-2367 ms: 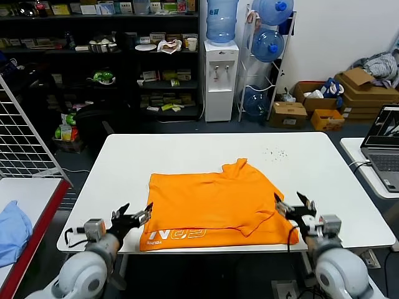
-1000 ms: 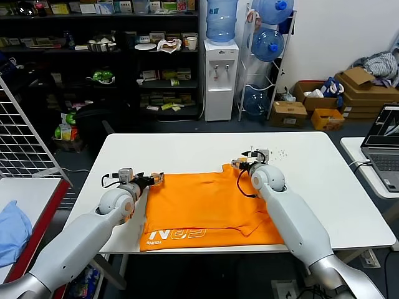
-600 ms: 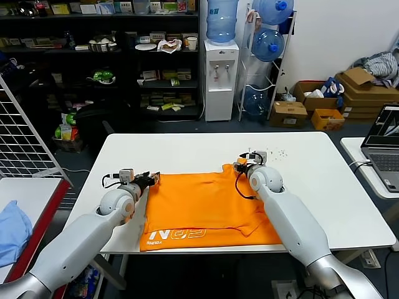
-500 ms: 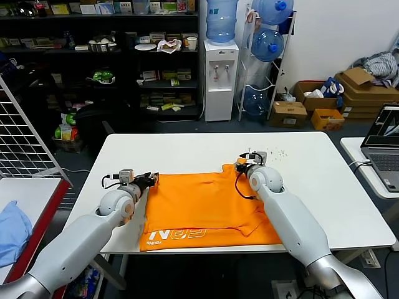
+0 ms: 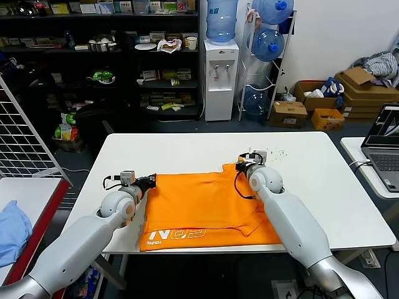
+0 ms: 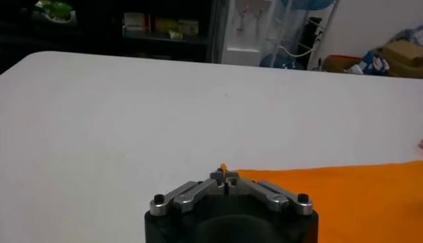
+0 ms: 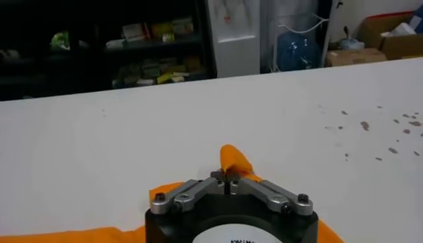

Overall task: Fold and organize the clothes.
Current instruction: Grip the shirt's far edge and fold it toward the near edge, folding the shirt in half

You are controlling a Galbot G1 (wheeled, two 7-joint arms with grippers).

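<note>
Shirt: the bright orange short-sleeved T-shirt of soft fabric [image 5: 209, 205] lies spread on the white rectangular table [image 5: 187, 149], over the middle of its near half, with the lower hem at the near edge and white printed lettering showing upside down along that hem.
Left gripper: the left gripper [image 5: 149, 181] sits at the shirt's far left corner; in the left wrist view [image 6: 225, 178] its fingers are pinched together on a small tip of orange cloth.
Right gripper: the right gripper [image 5: 240, 165] sits at the raised far fold of the shirt; in the right wrist view [image 7: 226, 177] its fingers are closed on a peak of orange fabric.
In the way: the right arm lies across the shirt's right part and hides it there.
Table: dark specks [image 5: 274, 152] dot the far right area.
Around: a light blue cloth [image 5: 12, 230] lies on a side table beyond the left edge; an open laptop [image 5: 385, 146] stands beyond the right edge; a white water dispenser with a blue bottle [image 5: 221, 68] stands behind the far edge.
</note>
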